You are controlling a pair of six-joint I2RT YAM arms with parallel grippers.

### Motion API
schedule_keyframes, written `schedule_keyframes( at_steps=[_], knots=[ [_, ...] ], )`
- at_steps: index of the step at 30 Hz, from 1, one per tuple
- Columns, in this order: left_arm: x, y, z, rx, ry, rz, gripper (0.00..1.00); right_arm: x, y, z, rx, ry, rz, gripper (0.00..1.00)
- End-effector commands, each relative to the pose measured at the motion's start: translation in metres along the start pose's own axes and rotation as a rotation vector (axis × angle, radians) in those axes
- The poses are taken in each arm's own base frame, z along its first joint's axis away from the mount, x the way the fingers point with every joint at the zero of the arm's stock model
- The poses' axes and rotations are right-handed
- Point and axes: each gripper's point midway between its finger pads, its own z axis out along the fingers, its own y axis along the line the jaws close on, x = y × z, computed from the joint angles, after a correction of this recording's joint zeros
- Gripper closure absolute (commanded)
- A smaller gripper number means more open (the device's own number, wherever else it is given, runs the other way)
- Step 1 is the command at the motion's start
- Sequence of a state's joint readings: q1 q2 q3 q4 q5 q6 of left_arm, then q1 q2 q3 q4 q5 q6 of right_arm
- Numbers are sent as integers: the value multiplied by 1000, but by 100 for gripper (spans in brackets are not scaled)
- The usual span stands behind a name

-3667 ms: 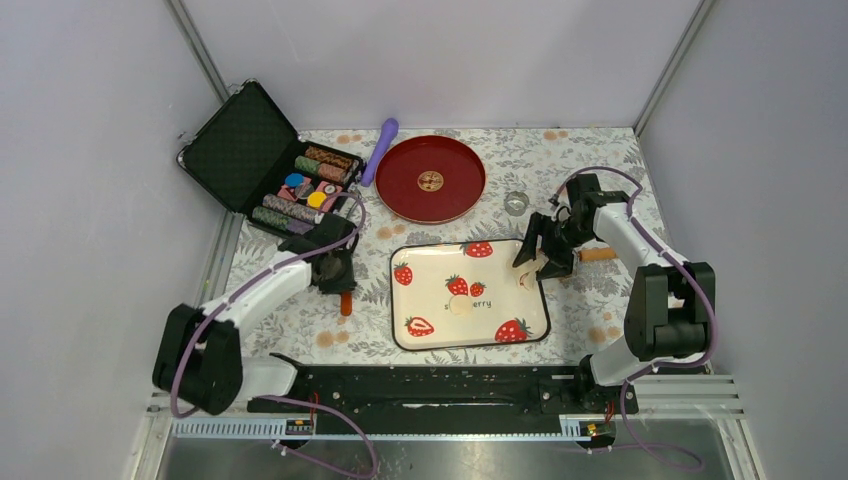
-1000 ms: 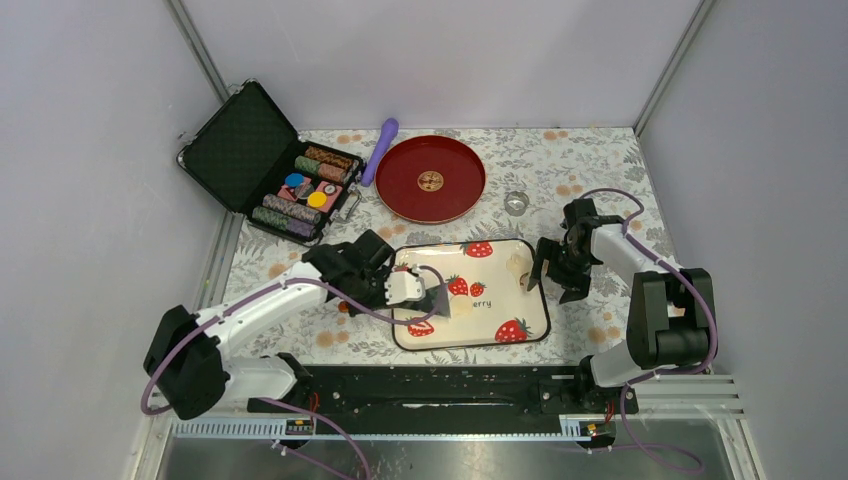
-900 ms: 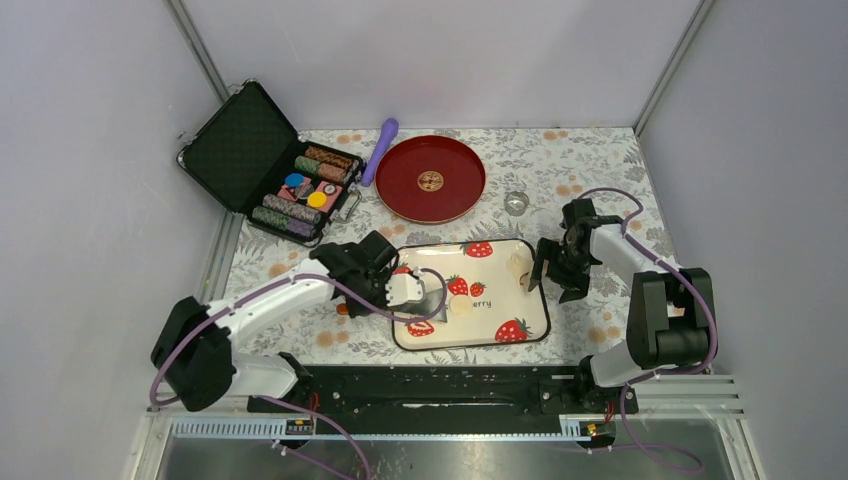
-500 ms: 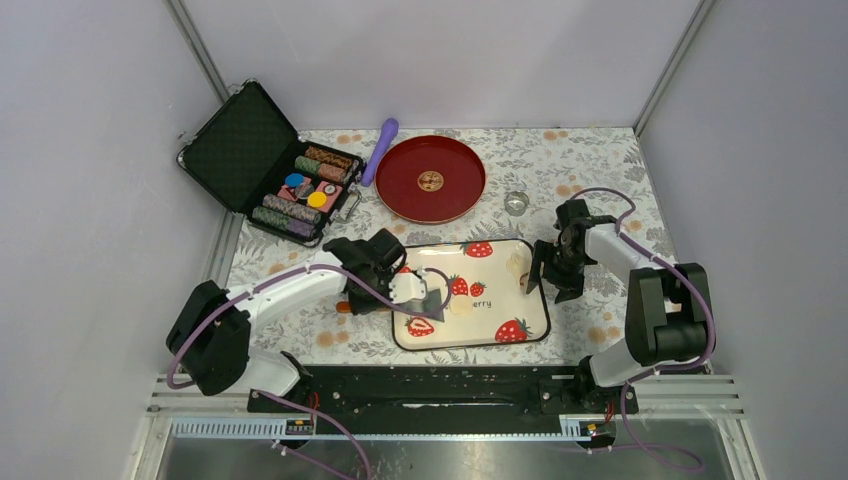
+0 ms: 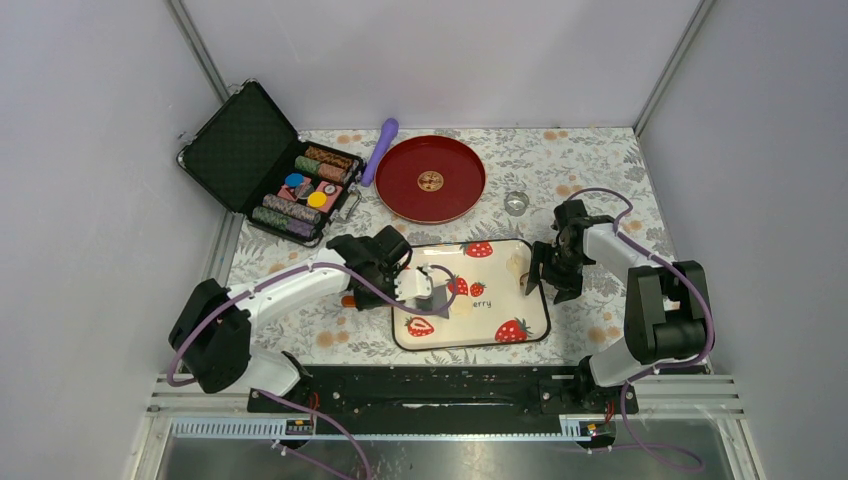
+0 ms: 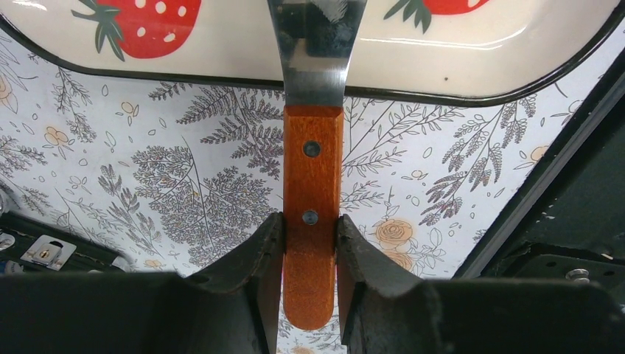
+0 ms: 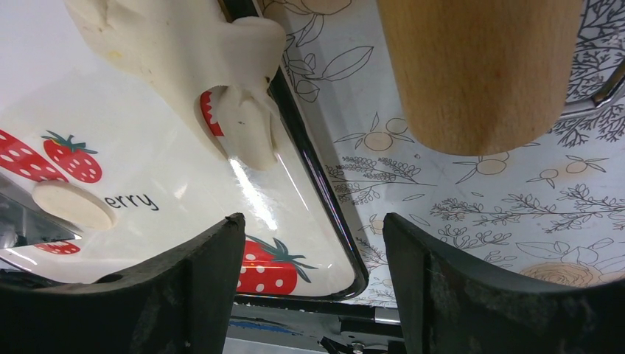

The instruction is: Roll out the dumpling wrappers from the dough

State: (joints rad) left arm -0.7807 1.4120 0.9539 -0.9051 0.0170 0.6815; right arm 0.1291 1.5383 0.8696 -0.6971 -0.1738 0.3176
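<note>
The left gripper is clamped on the wooden handle of a spatula, with one finger pressed against each side of the handle. The spatula's metal blade reaches over the near left rim of the strawberry tray and sits above the tray's white floor. In the top view, the blade end is just beside the dumpling wrapper. This is a thin, round, pale disc lying flat near the middle of the tray, next to the printed word "berry". Whether the blade touches the disc cannot be told.

The right gripper hovers over the tray's right edge with its fingers well apart and nothing between them. The dough, a soft, irregular cream lump, lies on the tray against that right rim, and part of it bulges over the rim. Just outside the tray, the rounded end of a wooden roller shows above the flowered tablecloth.

Farther back on the table are a red plate, a small metal ring, and an open black case holding coloured chips.
</note>
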Motion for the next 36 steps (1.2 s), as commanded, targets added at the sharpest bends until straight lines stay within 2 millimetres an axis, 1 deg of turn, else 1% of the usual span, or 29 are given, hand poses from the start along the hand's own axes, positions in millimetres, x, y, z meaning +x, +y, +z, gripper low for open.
schedule_keyframes(
  at_steps=[1, 9, 14, 18, 25, 36],
  knots=[
    [-16, 8, -8, -15, -46, 24, 100, 2, 0, 2, 7, 10, -19, 25],
    [-14, 1, -3, 43, -15, 41, 100, 1, 2, 2, -2, 13, -20, 26],
    [-15, 0, -3, 65, -7, 50, 100, 1, 4, 3, -12, 20, -23, 33],
    [-18, -1, -2, 88, -8, 51, 100, 1, 6, 3, -22, 27, -24, 37],
    [-17, -1, -2, 105, 22, 41, 100, 1, 11, 3, -47, 38, -16, 39],
    [-11, -1, -1, 115, 52, 36, 100, 3, 12, 5, -54, 48, -19, 41]
  ],
)
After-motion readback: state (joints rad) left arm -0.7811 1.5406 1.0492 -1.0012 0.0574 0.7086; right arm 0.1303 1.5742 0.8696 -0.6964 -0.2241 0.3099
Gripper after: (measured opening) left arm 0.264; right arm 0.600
